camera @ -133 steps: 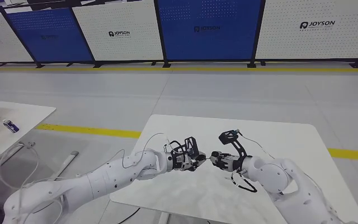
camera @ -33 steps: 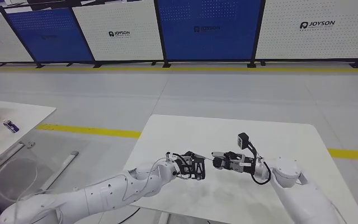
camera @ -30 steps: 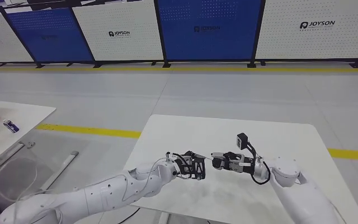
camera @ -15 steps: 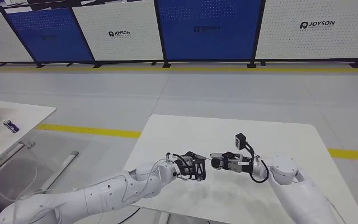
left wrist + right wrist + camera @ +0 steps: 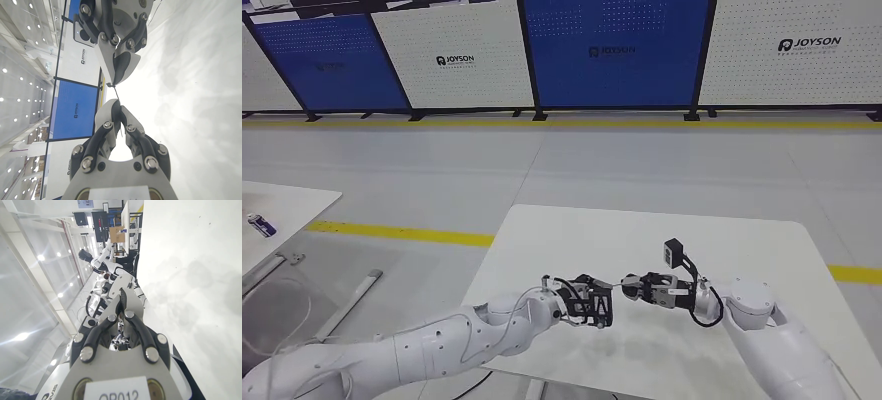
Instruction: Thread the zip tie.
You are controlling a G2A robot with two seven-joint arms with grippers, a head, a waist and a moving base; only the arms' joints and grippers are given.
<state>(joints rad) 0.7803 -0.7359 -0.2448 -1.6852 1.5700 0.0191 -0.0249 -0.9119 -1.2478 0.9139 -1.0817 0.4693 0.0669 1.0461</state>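
Thin, light and likely springy, the zip tie point(image 5: 115, 92) spans the short gap above the bench point(image 5: 742, 240) between the left gripper point(image 5: 119, 103) and right gripper point(image 5: 115, 81), each clamped on it, so holds close to tip and head should keep it from bending.

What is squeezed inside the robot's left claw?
A thin black plastic zip tie sticks out of the shut left gripper toward the right gripper, also shut on it. The stretch between the black pads is covered.
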